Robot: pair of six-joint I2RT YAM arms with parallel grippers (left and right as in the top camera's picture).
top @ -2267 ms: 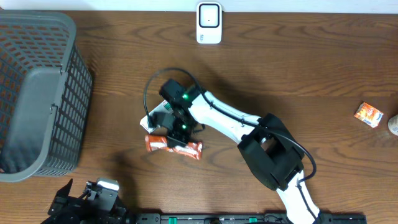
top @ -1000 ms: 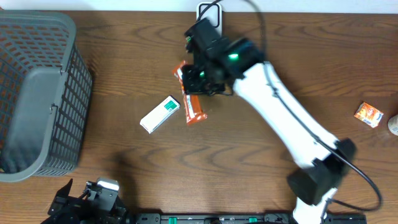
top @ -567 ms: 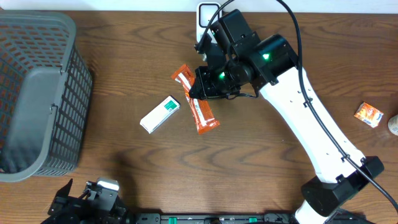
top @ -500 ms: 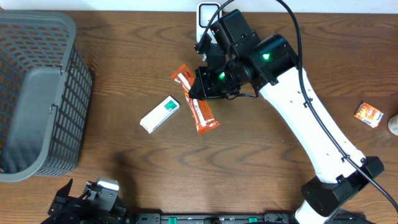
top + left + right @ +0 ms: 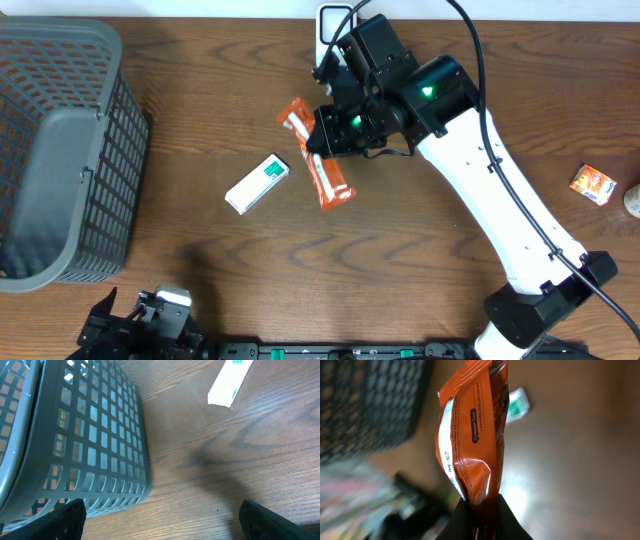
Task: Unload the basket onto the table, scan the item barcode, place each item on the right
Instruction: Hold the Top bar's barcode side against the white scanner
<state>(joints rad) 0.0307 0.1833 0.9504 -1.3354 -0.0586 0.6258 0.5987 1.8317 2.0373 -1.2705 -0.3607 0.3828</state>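
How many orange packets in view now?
2: a long orange foil wrapper in the right gripper, a small orange packet at the table's right edge. The grey plastic basket could hide more.

Orange snack bar [image 5: 330, 182] off the table [image 5: 200, 290], nearer scanner [image 5: 327, 22].

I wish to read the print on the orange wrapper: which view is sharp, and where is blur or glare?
Right wrist: the orange wrapper is sharp, with glare patches on its lower folds; the basket and table behind are blurred. Overhead: evenly lit and sharp, but the wrapper is small. Left wrist: sharp, no wrapper in view.
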